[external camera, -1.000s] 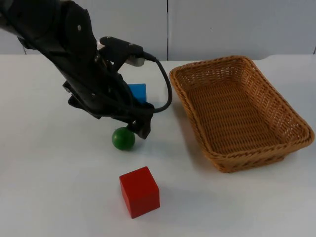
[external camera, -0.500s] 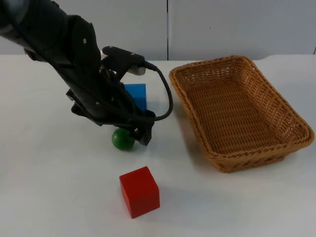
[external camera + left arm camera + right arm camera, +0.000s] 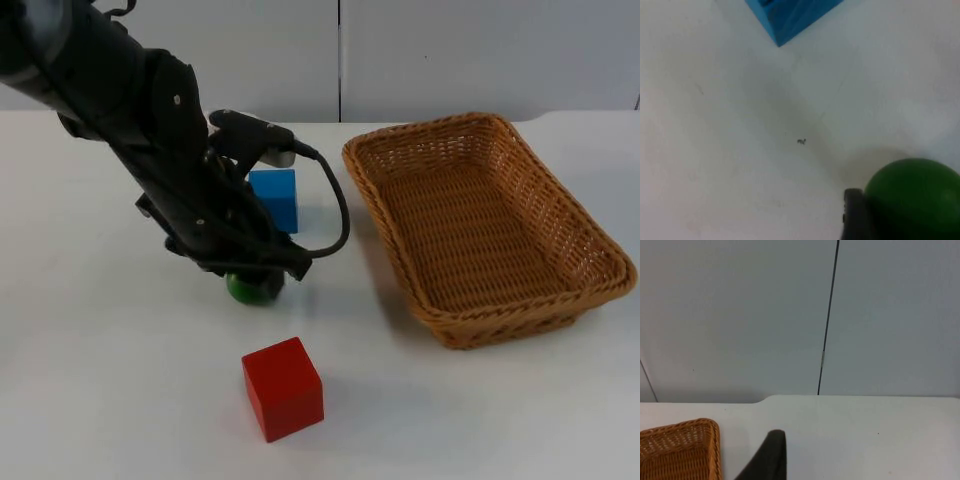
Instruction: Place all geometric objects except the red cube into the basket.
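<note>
A green ball [image 3: 256, 289] lies on the white table in front of a blue cube [image 3: 275, 198]. My left gripper [image 3: 254, 274] has come down over the ball and covers most of it from above. In the left wrist view one black fingertip [image 3: 854, 218] presses against the side of the green ball [image 3: 912, 200], with the blue cube [image 3: 790, 15] farther off. A red cube [image 3: 283, 388] stands nearer the front edge. The wicker basket [image 3: 490, 328] sits to the right, with nothing in it. The right arm waits, its black fingertip [image 3: 771, 455] raised beside a corner of the basket [image 3: 680, 450], the gripper open.
The grey partition wall [image 3: 450, 50] closes off the far edge of the table. White table surface lies between the ball and the basket and along the front.
My left gripper has sunk lower onto the green ball, and its fingers have closed in against it. The ball, both cubes and the basket have stayed put.
</note>
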